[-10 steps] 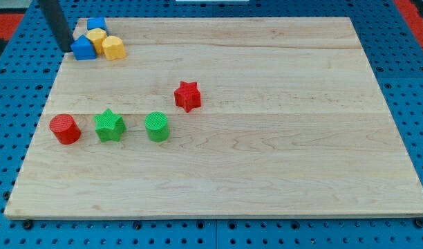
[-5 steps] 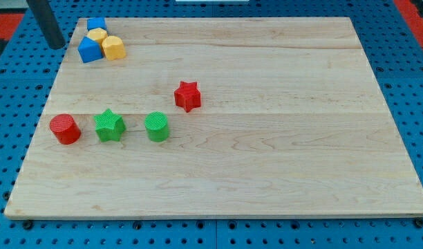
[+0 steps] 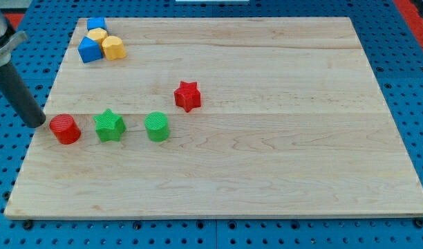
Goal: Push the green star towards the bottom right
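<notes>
Green star (image 3: 109, 126) is what you are meant to be sending down towards the view's bottom right, and it is sitting to the right of my tip (image 3: 39, 122), with the red cylinder (image 3: 65, 129) lying between the two, just beside my tip. Nothing is pinched or held: the rod has no jaws and is only hovering at the wooden board's (image 3: 267, 180) left edge, touching no block as far as you can tell.

If you are driving straight right from here, you are risking the red cylinder getting shoved first, knocking the star sideways. Further right, the green cylinder (image 3: 156, 127) is standing just beside the star, so a flat rightward push is likely carrying both along. The red star (image 3: 187, 95) is sitting up and right, well apart.

Far above my tip, the blue (image 3: 90, 50), yellow (image 3: 113, 48) and second blue (image 3: 96, 24) blocks are crowding together, with another yellow one half hidden among them; their shapes are hard to make out. The rod's upper part is being cut off by the frame.
</notes>
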